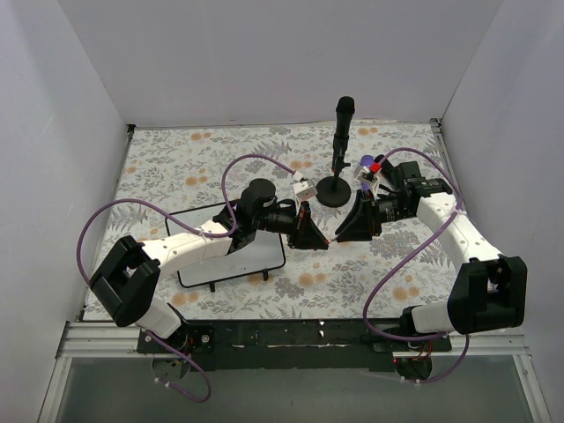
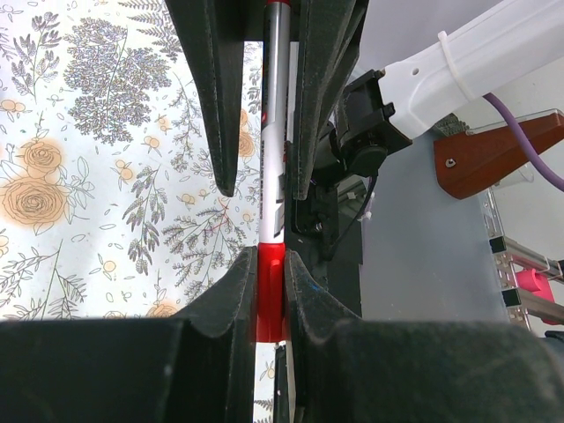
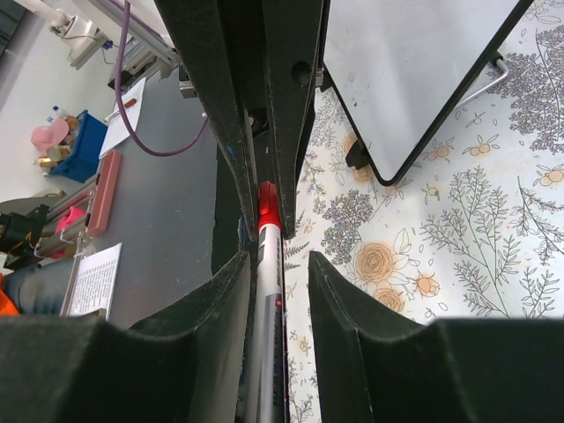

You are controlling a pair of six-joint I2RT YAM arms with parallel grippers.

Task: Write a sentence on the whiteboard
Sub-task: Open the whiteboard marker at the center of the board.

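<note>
A marker with a white and grey barrel [image 3: 269,326] and a red cap [image 2: 269,295] hangs level between my two grippers above the floral cloth. My left gripper [image 1: 315,240] [image 2: 270,264] is shut on the red cap. My right gripper [image 1: 349,234] [image 3: 280,264] faces it with the jaws around the barrel; the barrel lies against one finger, with a gap to the other. The whiteboard [image 1: 251,257] stands tilted under my left arm, partly hidden. Its visible face is blank, also in the right wrist view [image 3: 414,70]. No red sentence shows.
A black stand with a round base [image 1: 333,192] and an upright black rod stands just behind the grippers. White walls close in the left, back and right. The table's metal front rail [image 1: 291,335] runs by the arm bases.
</note>
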